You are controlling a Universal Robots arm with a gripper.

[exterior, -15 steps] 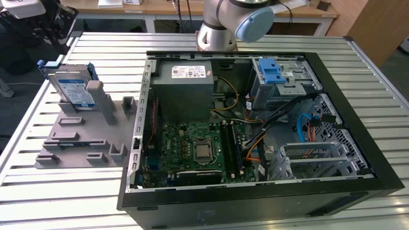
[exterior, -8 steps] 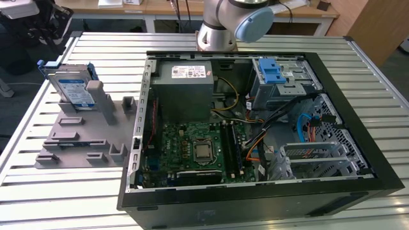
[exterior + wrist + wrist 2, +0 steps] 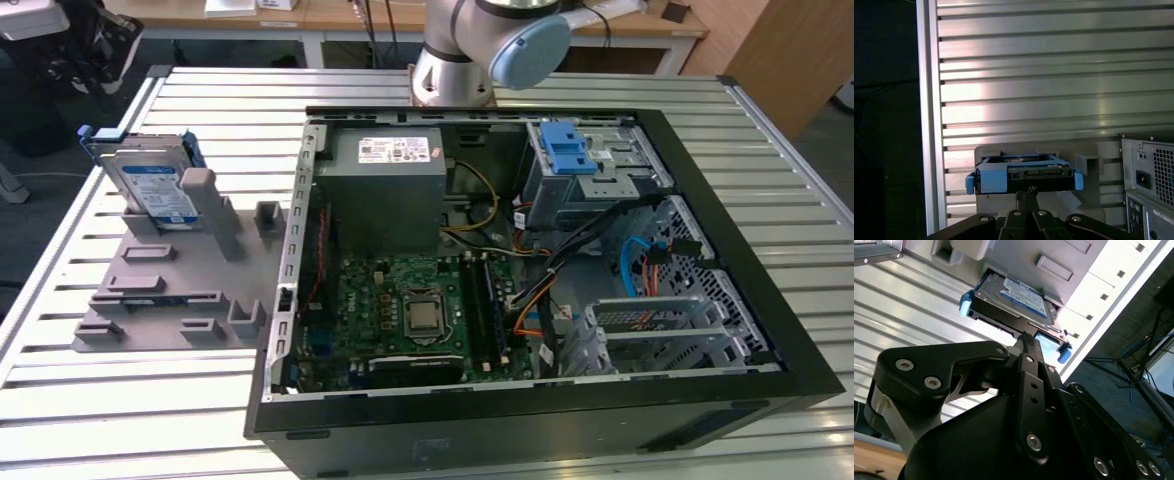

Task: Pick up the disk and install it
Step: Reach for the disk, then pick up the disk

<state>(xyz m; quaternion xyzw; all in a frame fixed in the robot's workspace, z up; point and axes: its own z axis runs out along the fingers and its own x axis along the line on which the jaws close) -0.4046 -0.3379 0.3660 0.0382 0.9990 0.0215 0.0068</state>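
The disk (image 3: 151, 185), a silver drive with a blue-and-white label in a blue carrier, stands on edge in a grey holder (image 3: 160, 290) on the exterior view's left. In both wrist views my gripper (image 3: 1027, 191) (image 3: 1026, 338) hangs above the table, pointing at the disk (image 3: 1024, 172) (image 3: 1011, 297) with a gap between them. Its two black fingers lie pressed together and hold nothing. In the first wrist view the disk's connector end faces the fingertips.
An open black computer case (image 3: 534, 425) lies on the slatted metal table (image 3: 214, 110) to the exterior view's right of the holder. Inside are a grey power supply box (image 3: 387, 190), the mainboard and a drive cage with a blue latch (image 3: 574, 155). The arm's base (image 3: 461, 50) stands behind the case.
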